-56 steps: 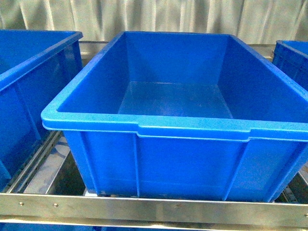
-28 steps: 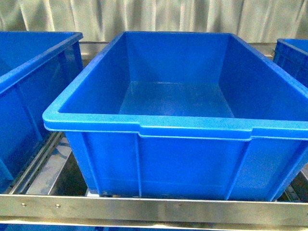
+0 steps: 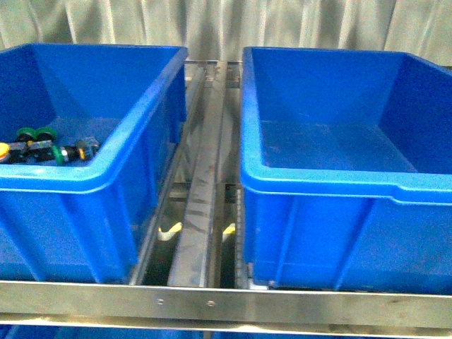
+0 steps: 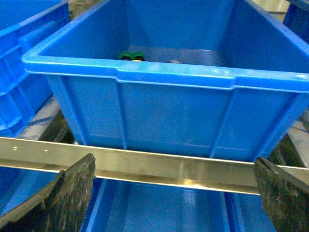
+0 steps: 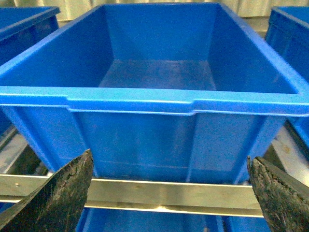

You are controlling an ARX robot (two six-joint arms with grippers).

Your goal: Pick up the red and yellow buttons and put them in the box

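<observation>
**Main risk: wrong cap grabbed in a tight cluster, and the red one isn't seen**

The small yellow-capped push-button lies on the floor of the left deep blue plastic bin, at the far edge of the front view. It's packed against green-capped buttons & a grey-black switch part. The red-capped button shows in no view; prob. hidden by the bin wall or out of frame. The right deep blue plastic bin looks empty, prob. the target box.

The left pincer is spread wide w/ nothing in it, low outside the parts bin near the steel rack rail. The right pincer is likewise wide & empty, facing the empty bin.

What could go wrong:
- A straight reach from this low could clip the tall wall or rim and shove the bin.
- Parts touch, so the fingers may close on a green cap or drag neighbours along.
- A flat round cap could slip out if pinched off-centre.
- Red unseen, so any reach for it is blind.
</observation>
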